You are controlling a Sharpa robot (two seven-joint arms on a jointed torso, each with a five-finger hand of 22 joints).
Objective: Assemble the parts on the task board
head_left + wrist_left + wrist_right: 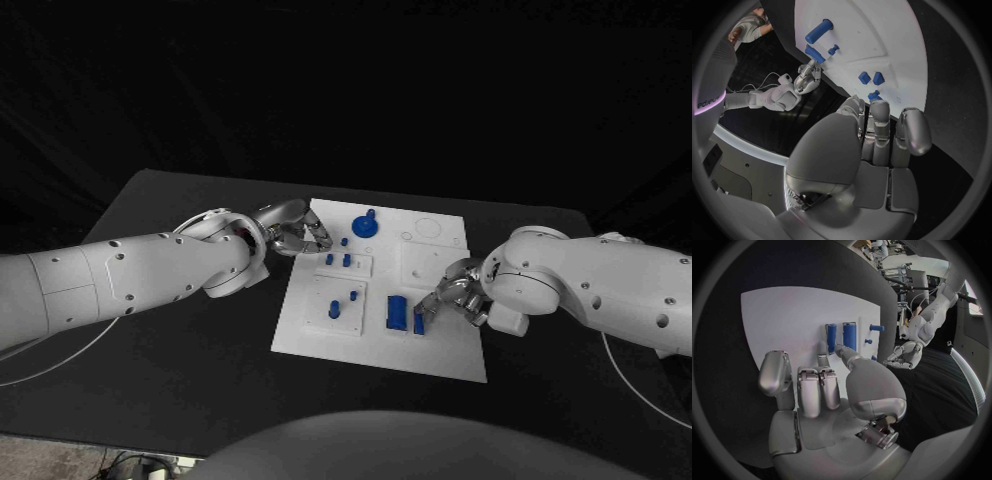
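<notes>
- Board: a flat white rectangular task board (378, 345) of smooth plastic lies in the middle of the matte black desk (173, 370), between the two arms.
- Parts on it: a round blue knob-like piece (365, 227) sits near the far end, small blue pegs (338, 260) stand on a raised white block in the middle, and another short blue peg (335, 309) stands on a second white block nearer the robot.
- Two upright blue rectangular blocks (397, 312) stand side by side near the board's right edge; in the right wrist view they look like smooth rounded bars (840, 336) set in a white holder.
- Right silver many-fingered hand (449, 298) is at the board's right edge, just beside those bars. Its fingers are bent toward them, and one fingertip (841, 349) reaches the lower end of a bar; I cannot tell whether it truly pinches the bar or only touches it.
- Left silver many-fingered hand (293, 228) hovers at the far left corner of the board, near the round knob and close to the small pegs (870, 77). Its metal fingers (914, 131) are curled inward, loosely together, with nothing visible between them.
- Both arms are glossy white shells with dark screw points.
</notes>
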